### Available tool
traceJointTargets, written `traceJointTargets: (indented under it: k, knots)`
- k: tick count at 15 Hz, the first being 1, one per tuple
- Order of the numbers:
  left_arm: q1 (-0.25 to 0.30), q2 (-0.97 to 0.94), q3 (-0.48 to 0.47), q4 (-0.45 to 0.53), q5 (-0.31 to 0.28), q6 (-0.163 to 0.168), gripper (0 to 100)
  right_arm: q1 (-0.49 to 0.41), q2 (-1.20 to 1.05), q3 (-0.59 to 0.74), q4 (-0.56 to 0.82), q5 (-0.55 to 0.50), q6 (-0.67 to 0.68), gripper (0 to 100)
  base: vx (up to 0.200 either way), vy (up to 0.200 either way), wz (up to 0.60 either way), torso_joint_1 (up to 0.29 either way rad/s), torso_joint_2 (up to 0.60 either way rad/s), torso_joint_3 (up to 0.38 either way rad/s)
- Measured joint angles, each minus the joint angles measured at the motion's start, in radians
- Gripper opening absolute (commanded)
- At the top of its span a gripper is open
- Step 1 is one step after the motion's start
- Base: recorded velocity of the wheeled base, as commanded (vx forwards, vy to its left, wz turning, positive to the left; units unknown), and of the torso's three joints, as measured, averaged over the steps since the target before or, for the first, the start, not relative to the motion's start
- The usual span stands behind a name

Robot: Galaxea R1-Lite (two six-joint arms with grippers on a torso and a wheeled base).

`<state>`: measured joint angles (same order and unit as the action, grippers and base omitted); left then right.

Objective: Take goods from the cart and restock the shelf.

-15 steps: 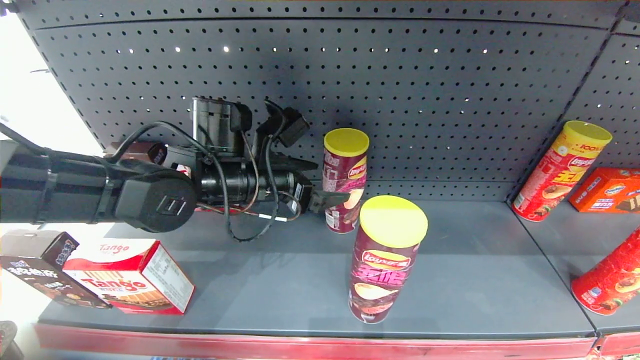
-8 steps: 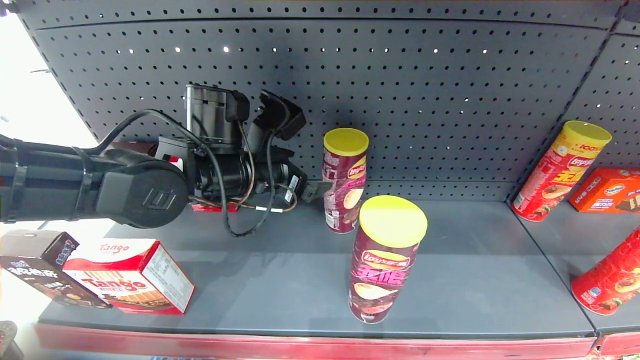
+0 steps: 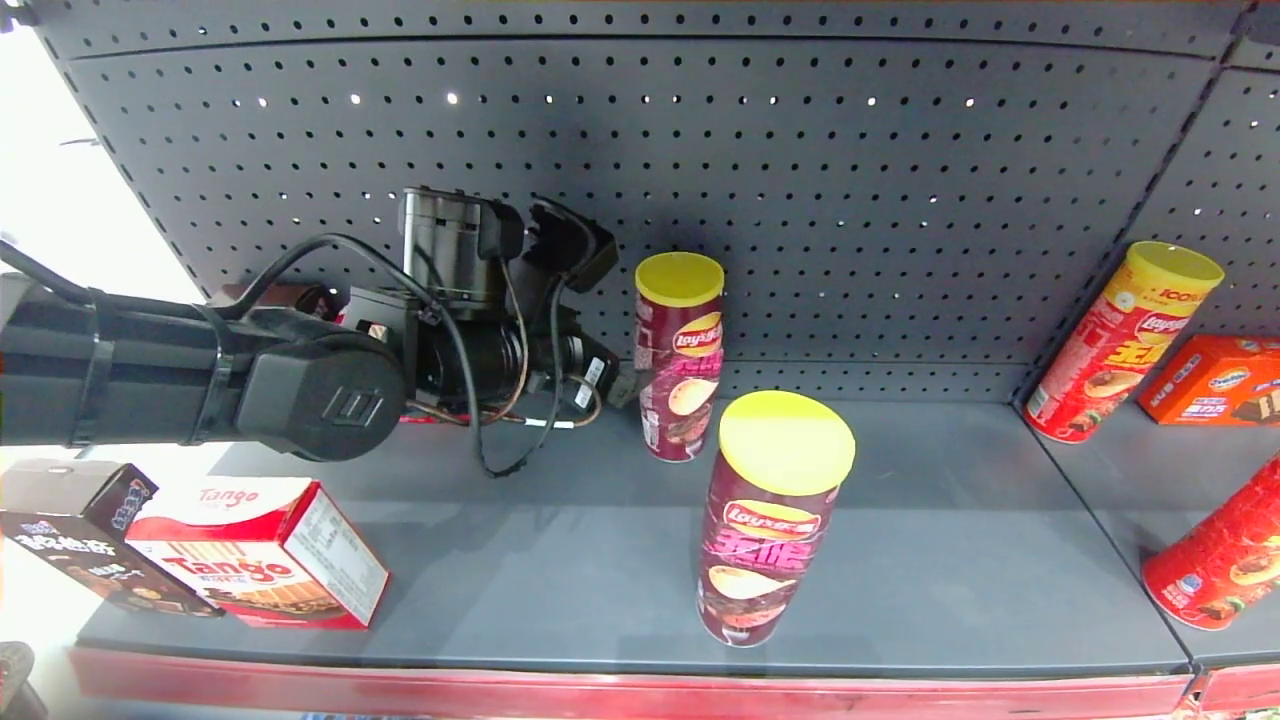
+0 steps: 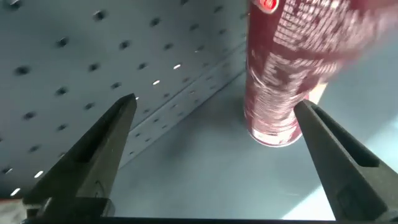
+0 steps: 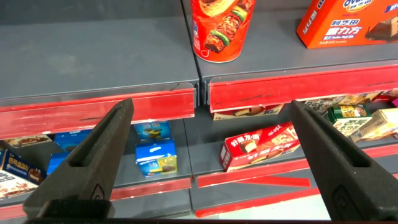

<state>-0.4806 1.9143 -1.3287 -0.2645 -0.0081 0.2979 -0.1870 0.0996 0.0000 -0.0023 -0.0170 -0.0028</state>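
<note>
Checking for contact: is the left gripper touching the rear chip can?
Cannot tell. Left wrist view: one finger of the open left gripper overlaps the blurred edge of the rear chip can; head view shows neither gap nor contact plainly.

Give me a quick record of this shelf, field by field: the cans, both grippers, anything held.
shelf: grey, pegboard back
rear can: purple, yellow lid, upright near the pegboard
front can: same kind, upright near the front edge
left gripper: open, fingers beside the rear can, holding nothing
right gripper: open, holding nothing, facing lower shelves
wafer box: lying near the shelf's front left
</note>
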Motion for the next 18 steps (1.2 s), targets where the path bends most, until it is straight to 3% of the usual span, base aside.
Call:
traceJointTargets:
  k: [6,11,18]
  knots:
    - [0.026,0.010,-0.022,-0.002,0.066,-0.005,100,0.000,0.000,0.000,0.000,0.000,0.000,100,0.000,0.000,0.00,0.000,0.00,0.000]
    - [0.026,0.040,-0.053,-0.037,0.086,-0.006,100,0.000,0.000,0.000,0.000,0.000,0.000,100,0.000,0.000,0.00,0.000,0.00,0.000]
    - [0.016,-0.008,0.054,-0.039,0.087,0.013,100,0.000,0.000,0.000,0.000,0.000,0.000,100,0.000,0.000,0.00,0.000,0.00,0.000]
